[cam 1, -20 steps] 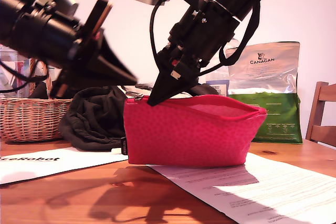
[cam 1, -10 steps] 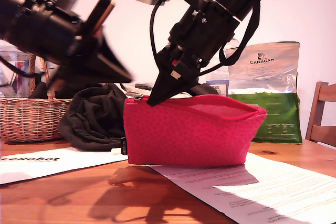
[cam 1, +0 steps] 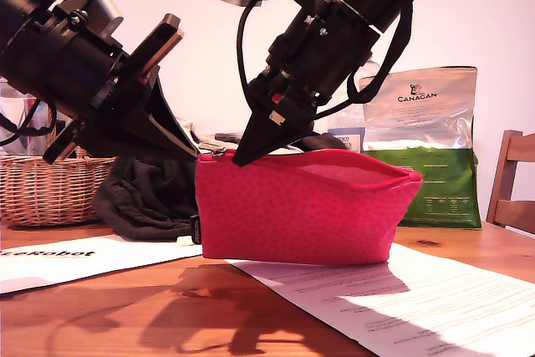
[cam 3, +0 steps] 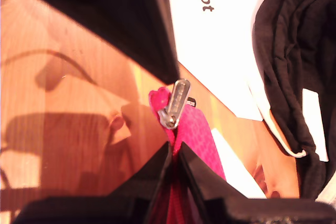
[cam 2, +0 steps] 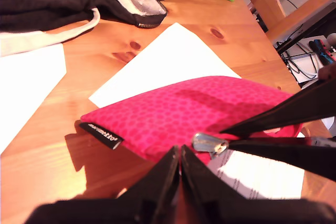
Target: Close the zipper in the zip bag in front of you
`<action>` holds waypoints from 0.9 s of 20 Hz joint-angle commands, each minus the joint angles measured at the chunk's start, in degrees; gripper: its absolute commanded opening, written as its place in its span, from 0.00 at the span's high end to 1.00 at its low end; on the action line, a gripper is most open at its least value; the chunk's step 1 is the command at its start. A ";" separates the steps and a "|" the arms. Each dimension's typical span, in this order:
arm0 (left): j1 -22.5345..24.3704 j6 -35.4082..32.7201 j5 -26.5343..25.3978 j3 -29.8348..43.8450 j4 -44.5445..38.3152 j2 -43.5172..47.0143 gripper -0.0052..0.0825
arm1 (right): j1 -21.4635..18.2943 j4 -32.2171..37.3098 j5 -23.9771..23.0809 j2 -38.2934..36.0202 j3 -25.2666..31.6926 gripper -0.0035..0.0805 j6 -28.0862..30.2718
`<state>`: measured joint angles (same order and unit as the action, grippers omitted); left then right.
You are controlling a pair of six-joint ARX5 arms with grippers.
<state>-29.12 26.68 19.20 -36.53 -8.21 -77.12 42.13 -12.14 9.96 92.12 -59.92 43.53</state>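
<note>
The zip bag stands upright on the wooden table, its zipper gaping. My second gripper is pinched closed on the bag's top edge by the pull tab. My first gripper, jaws together and empty, must next grasp that tab. Papers and a basket sit nearby.
</note>
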 commanded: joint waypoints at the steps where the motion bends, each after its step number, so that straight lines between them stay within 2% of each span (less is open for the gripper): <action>1: -0.13 0.35 -0.04 0.07 -0.87 -1.27 0.97 | 0.50 0.70 0.28 0.42 -0.22 0.97 -0.07; 5: -0.15 2.21 0.09 0.07 -5.31 -1.31 0.97 | 0.61 0.48 0.57 0.42 -0.22 0.97 -0.15; 8: -0.70 6.01 3.61 0.04 -8.66 -1.31 0.97 | 0.61 0.52 0.57 0.42 -0.22 0.97 -0.15; 10: -1.18 6.25 5.11 0.04 -8.52 -1.31 0.97 | 0.61 0.46 0.55 0.42 -0.22 0.97 -0.17; 15: -1.14 1.27 -5.75 0.02 -8.13 -0.74 0.97 | 0.59 -0.61 0.52 0.42 -0.22 0.97 -0.13; 18: -1.42 0.87 -6.88 0.02 -4.70 -0.90 0.97 | 0.59 -0.59 0.48 0.42 -0.22 0.97 -0.09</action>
<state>-30.15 28.05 12.32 -36.53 -13.56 -77.49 42.15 -13.17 10.11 92.12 -59.92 43.53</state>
